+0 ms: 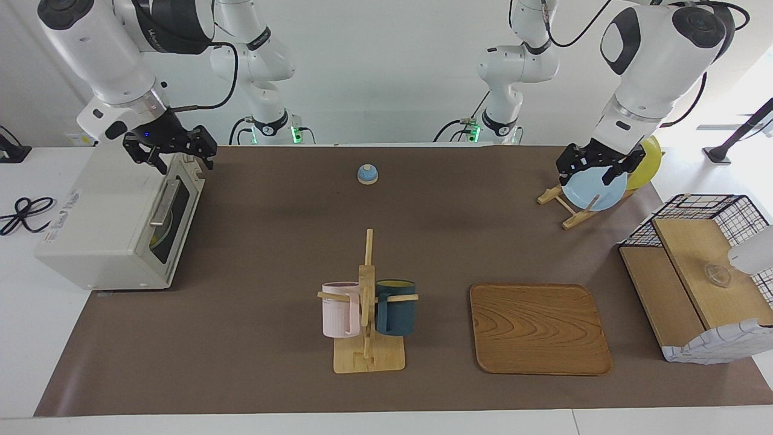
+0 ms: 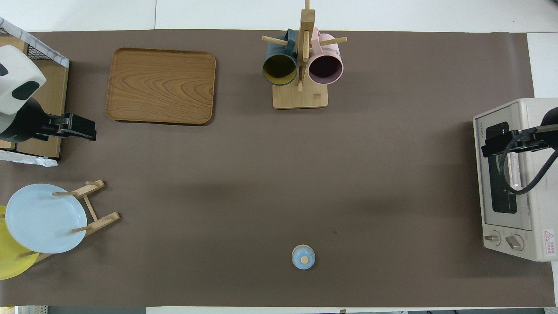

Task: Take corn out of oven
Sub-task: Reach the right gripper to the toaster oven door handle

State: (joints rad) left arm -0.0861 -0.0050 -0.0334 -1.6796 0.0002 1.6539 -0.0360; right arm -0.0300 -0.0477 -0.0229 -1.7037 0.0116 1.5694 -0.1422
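Both pairs of jaws stand parted with nothing between them. The right gripper point(image 1: 171, 152) hangs over the top front edge of the oven point(image 1: 102, 223), above the metal bar handle point(image 1: 164, 202) and not touching it as far as can be told. The oven sits at the right arm's end of the table with its glass door shut. Through the window a sliver of yellow point(image 1: 158, 237) shows low inside, which may be the corn, though its shape cannot be made out.

The left gripper point(image 1: 593, 168) waits in the air near the pale blue plate point(image 1: 595, 188) that stands in a wooden rack with a yellow plate point(image 1: 646, 162) at the left arm's end.

Mid-table lies a small blue lid point(image 1: 367, 174), near the robots. Farther from them stand a mug tree point(image 1: 366, 302) carrying a pink mug point(image 1: 339, 309) and a dark teal mug point(image 1: 395, 307), and a wooden tray point(image 1: 537, 329) beside it, toward the left arm's end.
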